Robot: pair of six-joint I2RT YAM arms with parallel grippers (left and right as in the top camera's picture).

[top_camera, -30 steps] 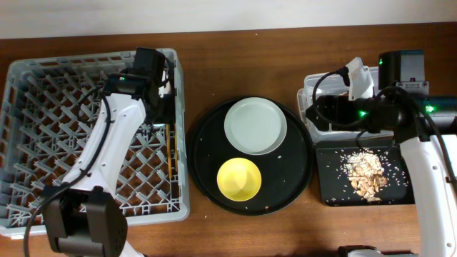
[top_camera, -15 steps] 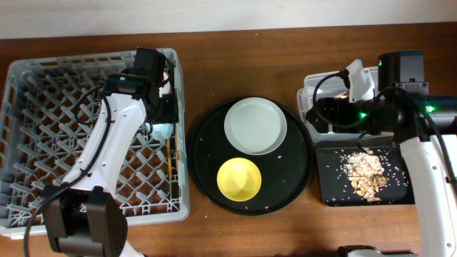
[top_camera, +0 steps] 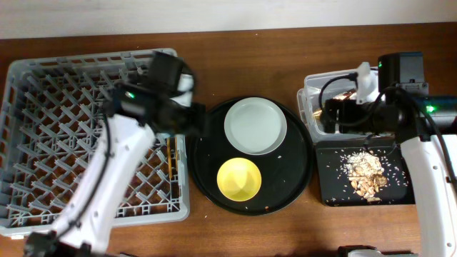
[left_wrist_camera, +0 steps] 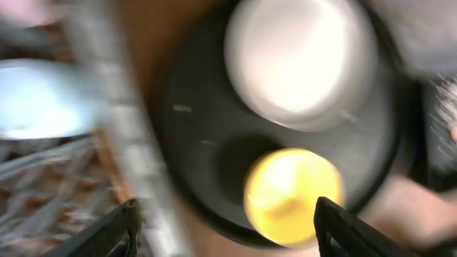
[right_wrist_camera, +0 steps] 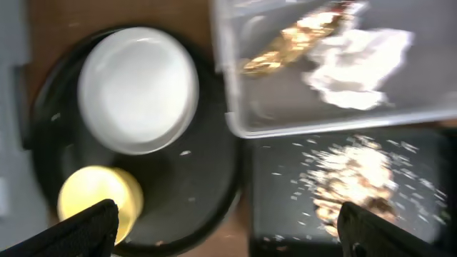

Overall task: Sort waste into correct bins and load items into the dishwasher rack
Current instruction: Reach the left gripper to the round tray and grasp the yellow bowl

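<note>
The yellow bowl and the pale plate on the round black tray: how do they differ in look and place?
Colour: the yellow bowl is bright yellow, the pale plate whitish. Size: the pale plate is clearly wider than the yellow bowl. Place: in the overhead view the pale plate lies in the upper part of the round black tray, the yellow bowl below it. Both are round, empty and upright on that tray.

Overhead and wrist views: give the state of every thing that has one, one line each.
Pale round plate: upright, empty, on large round black tray.
Yellow bowl: upright, empty, same tray.
Clear rectangular plastic tub: holds gold crinkled wrapper and crumpled white napkin.
Small black rectangular tray: holds beige food scraps.
Grey plastic lattice rack: thin wooden chopsticks inside.
Left gripper: open, empty.
Right gripper: open, empty.
</note>
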